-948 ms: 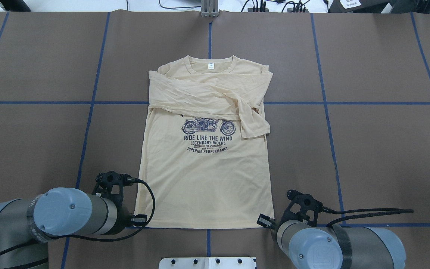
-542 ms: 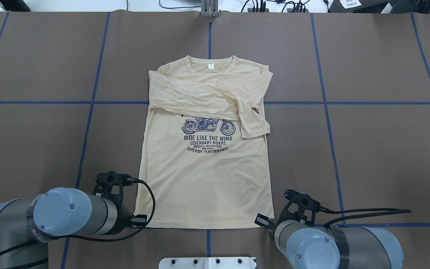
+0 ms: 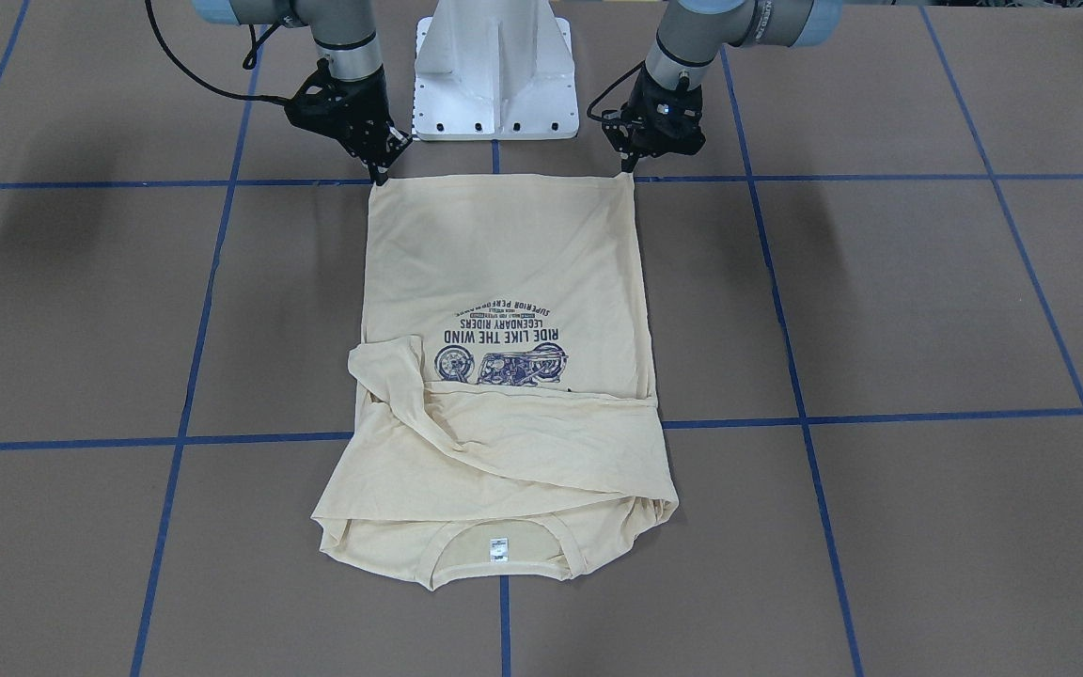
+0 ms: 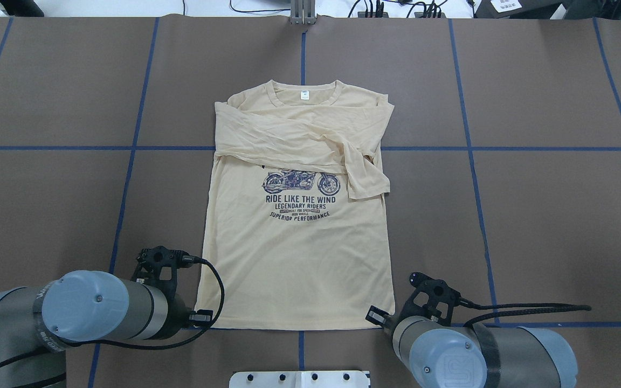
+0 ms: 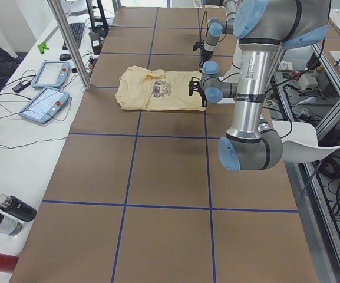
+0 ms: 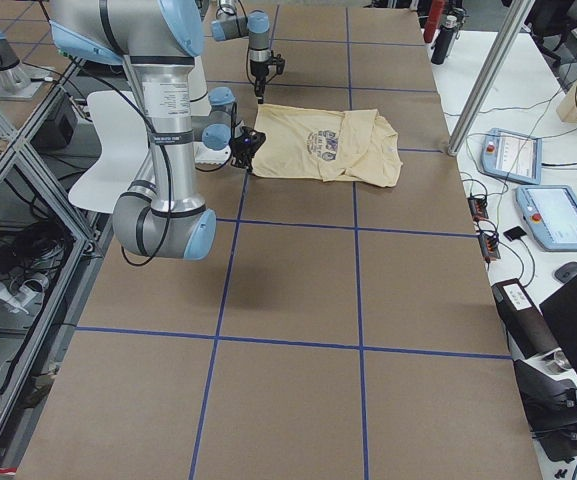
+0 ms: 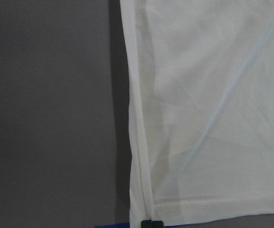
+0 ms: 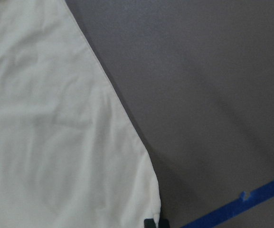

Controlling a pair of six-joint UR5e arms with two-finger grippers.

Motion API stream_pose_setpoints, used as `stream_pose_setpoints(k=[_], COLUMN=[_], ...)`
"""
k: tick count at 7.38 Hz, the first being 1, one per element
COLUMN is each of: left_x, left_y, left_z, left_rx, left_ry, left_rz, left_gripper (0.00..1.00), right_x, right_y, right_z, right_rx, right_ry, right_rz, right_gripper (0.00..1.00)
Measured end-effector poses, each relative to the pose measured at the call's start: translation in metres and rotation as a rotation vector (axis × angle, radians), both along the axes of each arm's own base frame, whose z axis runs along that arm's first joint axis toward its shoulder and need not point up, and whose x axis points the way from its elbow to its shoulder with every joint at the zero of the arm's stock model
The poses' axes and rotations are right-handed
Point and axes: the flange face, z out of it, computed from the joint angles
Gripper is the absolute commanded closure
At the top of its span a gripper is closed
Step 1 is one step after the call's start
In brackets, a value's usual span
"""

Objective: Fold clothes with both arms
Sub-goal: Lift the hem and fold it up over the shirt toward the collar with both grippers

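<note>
Overhead exterior gives me broad brown table (image 4: 558, 215) stretching to either side of the shirt (image 4: 294, 269). It lies flat at centre, collar away from the robot, with the sleeves crossed over the chest. My left gripper (image 3: 629, 167) is pinched together on the near-left hem corner, and the right gripper (image 3: 379, 174) likewise on the near-right one (that corner looks a touch lifted). The white pedestal base (image 4: 299, 378) sits just behind the hem. The print reads "RIDE LIKE THE WIND, LEGENDARY RIDERS, SUPERIOR PERFORMANCE"; the neck label (image 4: 304, 95) is too small to read.

Brown table (image 4: 558, 81) with blue tape grid (image 4: 558, 148); white pedestal base (image 3: 494, 66); two tablets (image 5: 45, 105) alongside; dark bottles (image 5: 15, 207)
</note>
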Motion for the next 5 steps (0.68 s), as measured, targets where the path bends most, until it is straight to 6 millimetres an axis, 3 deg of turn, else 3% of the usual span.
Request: stream_pose_setpoints(k=[1,3,5], left_x=[-0.009,-0.048,-0.129], left_y=[0.005,0.02,0.049], left_z=[-0.015,-0.061,-0.128], left_rx=[-0.011,-0.032,-0.081], left_ry=[0.035,0.136,0.213], left_rz=[0.028,0.09,0.201], left_gripper=[1.0,1.0,1.0], right_x=[0.024,0.102,0.192], right_y=[-0.008,-0.012,0.006], right_z=[-0.02,-0.077,-0.13], right_rx=[-0.009,-0.09,-0.164], right_ry=[-0.037,-0.103,-0.183], right_rz=[0.009,-0.04,-0.124], right_gripper=[1.0,1.0,1.0])
